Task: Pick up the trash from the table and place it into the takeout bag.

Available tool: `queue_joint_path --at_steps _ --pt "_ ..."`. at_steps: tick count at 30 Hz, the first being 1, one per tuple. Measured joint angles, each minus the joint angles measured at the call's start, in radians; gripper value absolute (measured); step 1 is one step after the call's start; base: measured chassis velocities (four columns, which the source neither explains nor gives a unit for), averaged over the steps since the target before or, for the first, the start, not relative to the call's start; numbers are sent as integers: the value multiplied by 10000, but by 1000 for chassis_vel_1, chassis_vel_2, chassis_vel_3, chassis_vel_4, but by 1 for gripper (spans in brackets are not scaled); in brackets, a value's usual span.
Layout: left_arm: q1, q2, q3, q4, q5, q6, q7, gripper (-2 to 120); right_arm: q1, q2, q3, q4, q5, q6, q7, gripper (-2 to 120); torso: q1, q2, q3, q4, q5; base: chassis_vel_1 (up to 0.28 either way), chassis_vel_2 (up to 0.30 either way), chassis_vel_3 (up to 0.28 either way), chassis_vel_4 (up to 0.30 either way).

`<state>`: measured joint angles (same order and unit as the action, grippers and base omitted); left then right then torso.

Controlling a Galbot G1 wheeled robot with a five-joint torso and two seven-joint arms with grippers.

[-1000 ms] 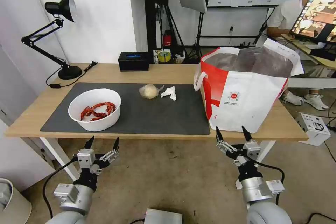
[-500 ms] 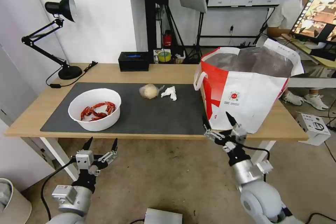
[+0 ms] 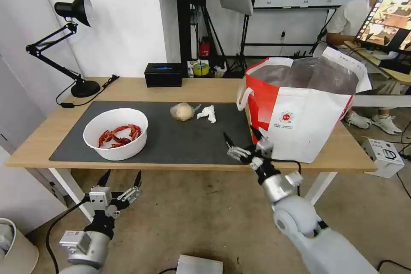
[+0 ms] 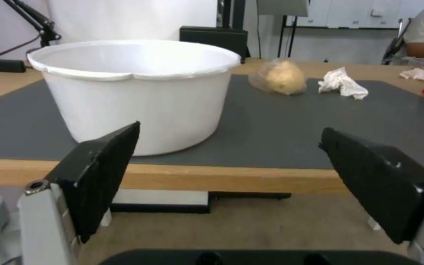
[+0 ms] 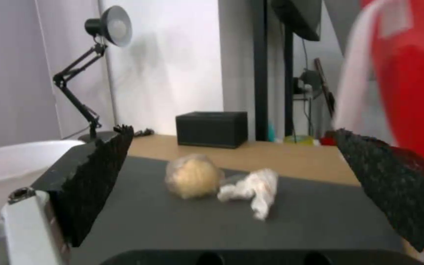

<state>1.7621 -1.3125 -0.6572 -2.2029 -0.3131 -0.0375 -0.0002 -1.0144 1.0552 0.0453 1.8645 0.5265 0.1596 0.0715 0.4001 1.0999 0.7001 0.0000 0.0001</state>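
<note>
The right gripper [image 3: 243, 144], jaws spread and empty, is reaching over the table [image 3: 137, 89] edge at lower centre, pointing toward the crumpled white tissue [image 3: 207, 113] and the wrapped lump [image 3: 182, 111] at mid-frame. The takeout bag [image 3: 299, 115] is standing just right of it. The risk: its wrist clipping the bag's side. The left gripper [image 3: 120, 177] is waiting open, lower left, below the bowl of crayfish shells [image 3: 115, 133].

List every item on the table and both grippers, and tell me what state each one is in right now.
white bowl: upright, red crayfish shells inside
wrapped lump: lying on the mat, untouched
crumpled tissue: lying on the mat beside the lump
takeout bag: upright, mouth open
tissue box: at the table's far edge
desk lamp: upright
right gripper: open, over the mat's near edge
left gripper: open, below the table edge
</note>
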Motion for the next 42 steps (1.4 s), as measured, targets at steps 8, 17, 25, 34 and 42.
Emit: queue_joint_path --at_steps 8,17,25,34,42 --pt "-75 -262 15 -84 149 -37 18 100 2207 184 -1539 -1485 916 -310 515 100 0 1 0 -1 -1 0 0 0 0" --pt "-149 -636 44 -67 331 -167 107 100 4411 738 -2725 -2856 1897 -861 1260 100 0 0 0 1 -1 0 0 0 0" --pt "-327 -771 44 -19 339 -231 195 100 5927 1359 -3437 -4216 2680 -1553 2013 100 0 0 0 1 1 0 0 0 0" --pt "-463 -693 52 45 294 -232 202 100 7335 1994 -3956 -5888 4296 -2560 2810 100 0 0 -1 0 -1 0 0 0 0" --pt "-498 -616 66 113 264 -232 208 100 8004 2708 -4155 -7159 5082 -3457 3496 100 0 0 -1 0 -2 0 0 0 0"
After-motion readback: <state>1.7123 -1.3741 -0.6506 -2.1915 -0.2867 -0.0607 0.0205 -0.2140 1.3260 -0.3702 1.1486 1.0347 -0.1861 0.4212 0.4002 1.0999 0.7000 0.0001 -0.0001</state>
